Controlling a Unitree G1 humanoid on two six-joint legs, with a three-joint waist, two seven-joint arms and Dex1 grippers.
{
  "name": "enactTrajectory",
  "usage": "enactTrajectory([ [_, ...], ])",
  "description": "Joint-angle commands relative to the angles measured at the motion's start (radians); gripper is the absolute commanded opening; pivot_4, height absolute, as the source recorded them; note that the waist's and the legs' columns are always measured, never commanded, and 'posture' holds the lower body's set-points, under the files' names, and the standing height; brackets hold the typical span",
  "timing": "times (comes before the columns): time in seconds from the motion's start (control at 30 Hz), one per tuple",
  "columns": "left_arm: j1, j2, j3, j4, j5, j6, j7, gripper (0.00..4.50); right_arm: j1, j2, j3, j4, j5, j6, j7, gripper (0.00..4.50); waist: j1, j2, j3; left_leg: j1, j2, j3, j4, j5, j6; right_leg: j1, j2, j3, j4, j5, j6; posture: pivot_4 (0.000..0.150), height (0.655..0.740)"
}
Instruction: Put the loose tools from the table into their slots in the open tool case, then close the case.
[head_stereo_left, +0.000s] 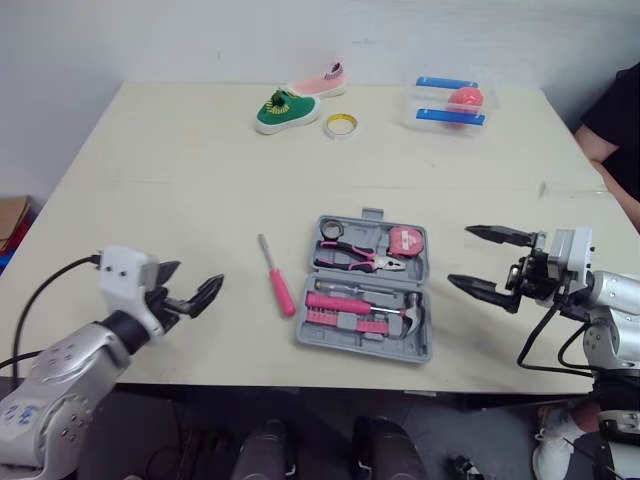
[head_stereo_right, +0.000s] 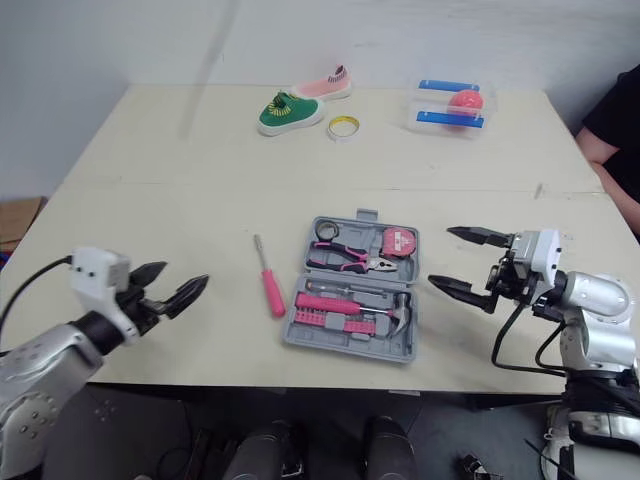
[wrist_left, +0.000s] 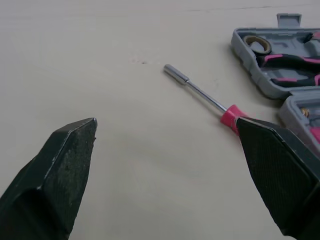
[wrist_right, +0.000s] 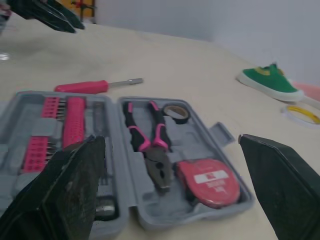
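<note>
An open grey tool case (head_stereo_left: 427, 302) lies near the table's front edge, holding pink pliers (head_stereo_left: 360, 260), a pink tape measure (head_stereo_left: 407, 240) and a hammer (head_stereo_left: 360, 303). A pink-handled screwdriver (head_stereo_left: 277, 280) lies loose on the table just left of the case, its metal shaft (wrist_left: 192, 87) pointing away from me. My left gripper (head_stereo_left: 190, 290) hovers open to the left of the screwdriver, empty. My right gripper (head_stereo_left: 490, 260) stands open to the right of the case, nothing between its fingers.
At the table's far side sit a green shoe (head_stereo_left: 285, 110), a pink shoe (head_stereo_left: 322, 82), a yellow tape roll (head_stereo_left: 340, 125) and a clear box (head_stereo_left: 450, 103) holding a pink object. A person's arm (head_stereo_left: 612, 140) is at the right edge.
</note>
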Motion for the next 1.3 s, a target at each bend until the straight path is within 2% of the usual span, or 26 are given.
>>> enactTrajectory([
  [0.03, -0.079, -0.034, -0.095, -0.051, 0.004, 0.111, 0.096, 4.5, -0.008, 0.001, -0.003, -0.06, 0.022, 0.019, 0.01, 4.47, 0.001, 0.0, 0.0, 0.0, 0.0, 0.0, 0.0, 0.0, 0.0, 0.0, 0.0, 0.0, 0.0, 0.0, 0.0, 0.15, 0.74],
  [0.17, -0.143, -0.059, -0.163, -0.033, 0.038, 0.155, 0.126, 4.5, -0.002, 0.003, 0.0, -0.077, 0.017, 0.042, 0.007, 4.47, -0.001, 0.0, 0.0, 0.0, -0.001, 0.0, 0.0, 0.0, 0.0, 0.0, 0.001, 0.0, 0.0, 0.0, 0.0, 0.15, 0.74],
  [0.3, -0.206, -0.062, -0.323, 0.051, 0.165, 0.131, 0.141, 4.5, 0.007, 0.008, 0.019, -0.127, 0.014, 0.077, -0.006, 4.47, 0.002, 0.0, 0.0, 0.0, 0.0, 0.0, 0.0, 0.001, 0.0, 0.0, 0.002, 0.0, 0.0, 0.0, 0.0, 0.15, 0.74],
  [0.53, -0.219, -0.156, -0.336, 0.086, 0.229, 0.18, 0.187, 4.5, -0.004, 0.008, 0.024, -0.191, 0.019, 0.125, -0.036, 4.47, 0.003, -0.001, 0.0, 0.0, -0.001, 0.0, 0.0, 0.001, 0.0, 0.0, 0.001, 0.0, 0.0, 0.0, 0.0, 0.15, 0.74],
  [0.63, -0.238, -0.156, -0.37, 0.117, 0.273, 0.186, 0.179, 4.5, 0.0, 0.011, 0.024, -0.209, 0.02, 0.144, -0.045, 4.47, 0.004, -0.001, 0.0, 0.0, -0.001, 0.0, 0.001, 0.001, 0.0, 0.0, 0.001, 0.0, 0.0, 0.0, 0.0, 0.15, 0.74],
  [0.77, -0.274, -0.231, -0.373, 0.142, 0.272, 0.227, 0.177, 4.5, -0.004, 0.01, 0.025, -0.221, 0.022, 0.165, -0.046, 4.47, 0.008, -0.001, 0.0, 0.0, -0.001, 0.0, 0.001, 0.001, 0.0, 0.0, 0.0, 0.0, 0.0, 0.0, 0.0, 0.15, 0.74],
  [0.97, -0.285, -0.236, -0.365, 0.118, 0.292, 0.324, 0.17, 4.5, -0.015, 0.011, 0.03, -0.218, 0.025, 0.182, -0.032, 4.47, 0.011, -0.001, 0.0, 0.0, -0.001, 0.0, 0.001, 0.001, 0.0, 0.0, 0.001, 0.0, 0.0, 0.0, 0.0, 0.15, 0.74],
  [1.07, -0.245, -0.194, -0.366, 0.084, 0.302, 0.346, 0.152, 3.81, -0.026, 0.007, 0.034, -0.205, 0.022, 0.191, -0.017, 4.5, 0.009, -0.001, 0.0, 0.0, -0.001, 0.0, 0.001, 0.001, 0.0, 0.0, 0.001, 0.0, 0.0, 0.0, 0.0, 0.15, 0.74],
  [1.3, -0.158, -0.201, -0.278, 0.048, 0.337, 0.328, 0.153, 0.72, -0.028, 0.009, 0.022, -0.21, 0.029, 0.192, 0.0, 4.5, 0.004, -0.001, 0.0, 0.0, -0.001, 0.0, 0.001, 0.001, 0.0, 0.0, 0.001, 0.0, 0.0, 0.0, 0.0, 0.15, 0.74],
])
